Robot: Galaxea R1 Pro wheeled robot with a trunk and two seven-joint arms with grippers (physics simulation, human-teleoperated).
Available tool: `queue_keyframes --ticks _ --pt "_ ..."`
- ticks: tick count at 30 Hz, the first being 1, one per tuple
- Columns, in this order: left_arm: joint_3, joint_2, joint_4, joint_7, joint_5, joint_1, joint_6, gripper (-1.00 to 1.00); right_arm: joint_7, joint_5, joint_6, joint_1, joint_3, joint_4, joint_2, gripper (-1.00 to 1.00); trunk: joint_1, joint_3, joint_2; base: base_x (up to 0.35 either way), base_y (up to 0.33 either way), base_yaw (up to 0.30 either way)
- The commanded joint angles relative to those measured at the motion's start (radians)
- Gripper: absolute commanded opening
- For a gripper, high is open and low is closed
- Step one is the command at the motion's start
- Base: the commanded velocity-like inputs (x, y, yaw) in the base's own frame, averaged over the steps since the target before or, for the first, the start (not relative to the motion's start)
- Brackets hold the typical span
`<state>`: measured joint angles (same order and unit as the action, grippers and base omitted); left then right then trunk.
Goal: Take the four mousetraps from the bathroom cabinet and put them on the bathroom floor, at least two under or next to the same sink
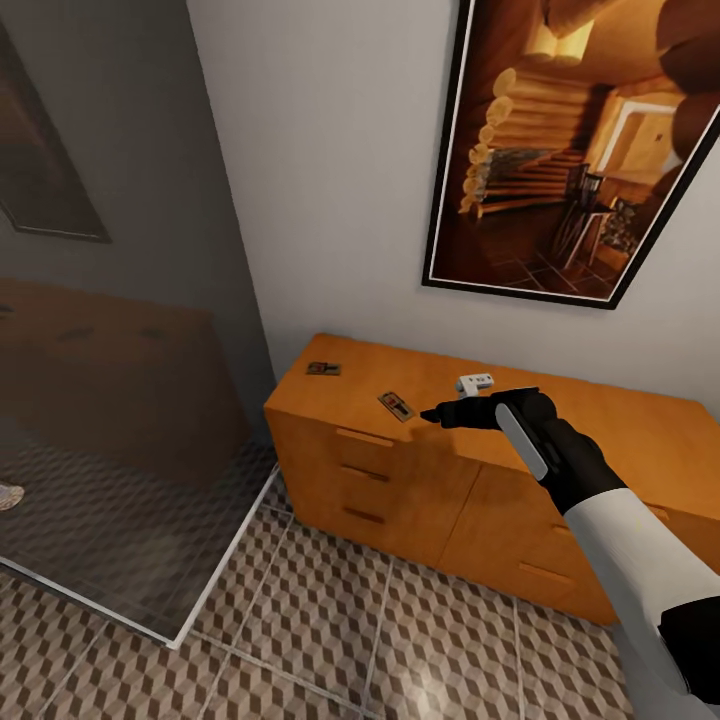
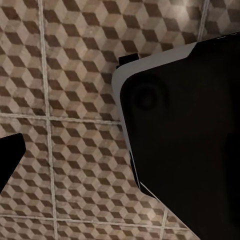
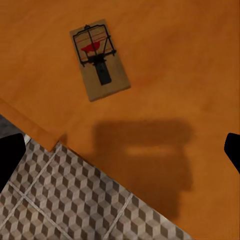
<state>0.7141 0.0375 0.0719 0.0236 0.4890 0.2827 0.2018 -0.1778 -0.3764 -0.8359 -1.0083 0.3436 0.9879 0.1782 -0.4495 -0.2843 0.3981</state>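
Across the lower frame we see the bathroom floor, cube-patterned, with a tinted glass panel at left and a framed picture upper right. The cabinet sits centre-right. Our right gripper hovers over its top, jaws spread wide (the right wrist view shows fingertips at opposite frame edges), holding nothing. One mousetrap lies just beside the fingertips; a second mousetrap rests up-left. We cannot tell the left gripper's state.
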Motion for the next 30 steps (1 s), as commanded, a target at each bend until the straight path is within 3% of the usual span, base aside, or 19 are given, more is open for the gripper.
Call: queue_keyframes --ticks 1,11,30 --pt "0.008 -0.001 0.003 0.002 0.008 0.001 0.006 1.0 -0.006 0.007 -0.003 -0.001 0.002 0.0 0.001 1.0 -0.001 -0.002 0.002 0.0 0.0 0.002" --pt "0.008 -0.001 0.003 0.002 0.008 0.001 0.006 1.0 -0.006 0.007 -0.003 -0.001 0.002 0.0 0.003 1.0 -0.001 -0.002 0.002 0.0 -0.032 0.005" --pt "0.008 -0.003 0.003 0.003 0.008 0.001 0.007 1.0 -0.006 0.007 -0.003 -0.001 0.002 0.0 0.003 1.0 -0.001 -0.021 0.002 0.0 -0.213 0.154"
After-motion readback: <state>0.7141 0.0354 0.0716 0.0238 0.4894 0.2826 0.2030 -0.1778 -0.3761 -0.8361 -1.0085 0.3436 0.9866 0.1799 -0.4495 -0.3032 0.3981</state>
